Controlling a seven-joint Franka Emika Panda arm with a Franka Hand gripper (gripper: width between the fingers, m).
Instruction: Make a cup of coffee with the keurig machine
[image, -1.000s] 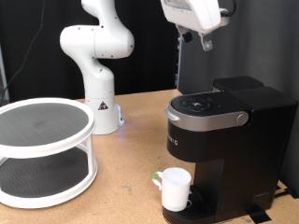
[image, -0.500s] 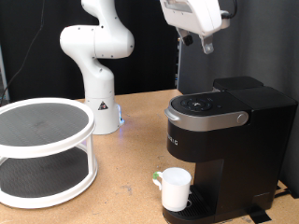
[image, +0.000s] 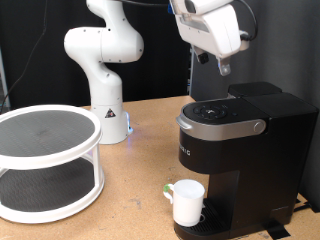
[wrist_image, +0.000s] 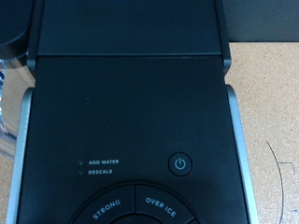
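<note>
Ext. view: the end effector (image: 222, 68) hangs in the air above the keurig machine (image: 243, 160), near the view's top, nothing between its fingers; both fingertips, one dark and one lighter grey, show below the white hand, well apart, so it's open. Machine sits on the wooden bench (image: 140, 160) at the view's right, lid down. The cup (image: 187, 203) stands upright on the drip tray at the machine's base, under the spout, handle toward the view's left. White robot base (image: 103, 70) stands further back; a white two-tier round rack (image: 45, 160) at the view's left, well apart from the machine.

Wrist view: the machine's black top, seen close, w/ grey trim down both sides. Power button (wrist_image: 181, 164), "ADD WATER" and "DESCALE" labels, "STRONG" and "OVER ICE" buttons legible, which ext. view can't resolve. Fingers, cup and rack out of frame here.
</note>
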